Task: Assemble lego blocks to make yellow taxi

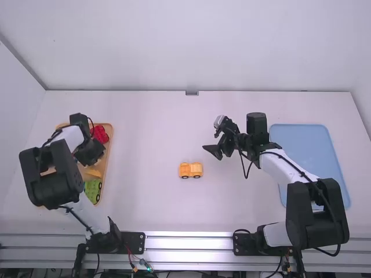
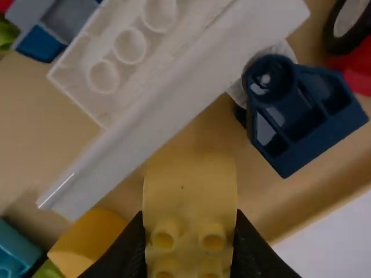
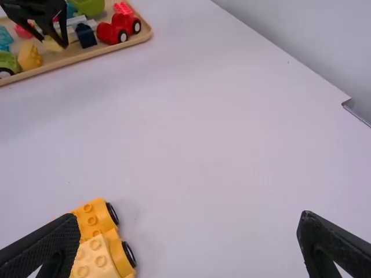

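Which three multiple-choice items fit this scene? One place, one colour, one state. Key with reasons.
1. Where is the small wheeled car?
A) in the wooden tray
B) on the white table
C) in the left claw

2. What colour is the flat board by the right arm?
A) green
B) red
C) blue

3. How is the right claw?
A) open
B) shut, with nothing in it
C) shut on a block

Key:
1 B: the high view shows its wheels on the tabletop, between the arms.
2 C: its surface is pale blue.
3 A: its two fingers stand wide apart in its wrist view.
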